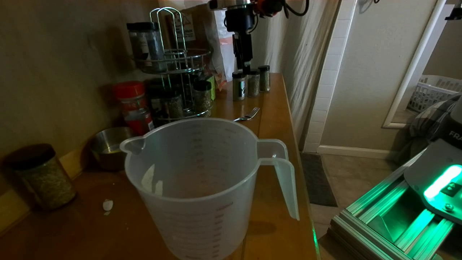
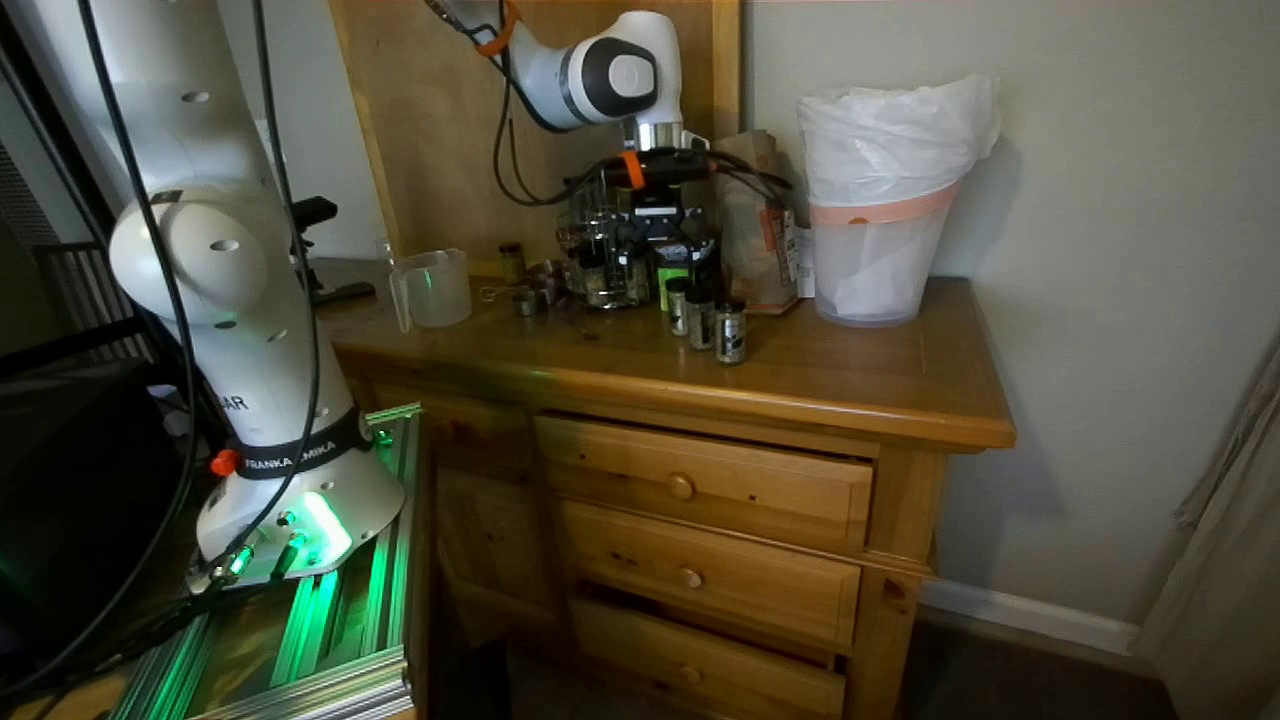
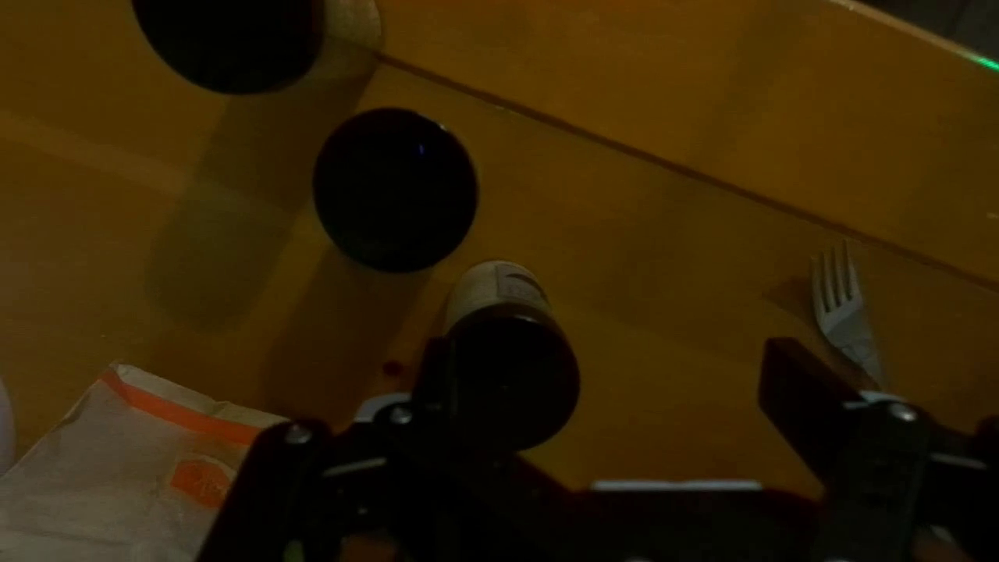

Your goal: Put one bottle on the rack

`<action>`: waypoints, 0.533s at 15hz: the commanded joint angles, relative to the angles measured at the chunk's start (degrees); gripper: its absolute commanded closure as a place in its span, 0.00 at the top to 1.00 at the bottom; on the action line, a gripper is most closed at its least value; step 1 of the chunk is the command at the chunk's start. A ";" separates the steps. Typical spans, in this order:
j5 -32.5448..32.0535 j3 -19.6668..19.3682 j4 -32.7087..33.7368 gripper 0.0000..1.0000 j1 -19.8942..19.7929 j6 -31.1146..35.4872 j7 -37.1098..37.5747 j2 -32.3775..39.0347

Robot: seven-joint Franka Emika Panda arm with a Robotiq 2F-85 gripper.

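Three small dark-capped spice bottles stand upright in a row on the wooden dresser top. The bottle closest to the wall (image 1: 239,86) also shows in an exterior view (image 2: 678,306) and in the wrist view (image 3: 511,382). My gripper (image 3: 613,382) points down over it, open, with a wide gap between the fingers. The cap overlaps the left finger in that view; I cannot tell whether they touch. The gripper also shows in an exterior view (image 1: 244,66). The round chrome rack (image 1: 177,69) with its wire loop handle holds several jars and also shows in an exterior view (image 2: 610,298).
A translucent measuring jug (image 1: 202,206) stands in the foreground. A red-lidded jar (image 1: 130,94), a metal cup (image 1: 112,148) and a larger jar (image 1: 45,180) line the wall. A fork (image 3: 851,328) lies near the bottles. A paper bag (image 2: 755,230) and a lined bin (image 2: 868,270) stand behind.
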 commanded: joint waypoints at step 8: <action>-3.05 -0.07 1.80 0.78 -1.05 4.14 -0.59 4.12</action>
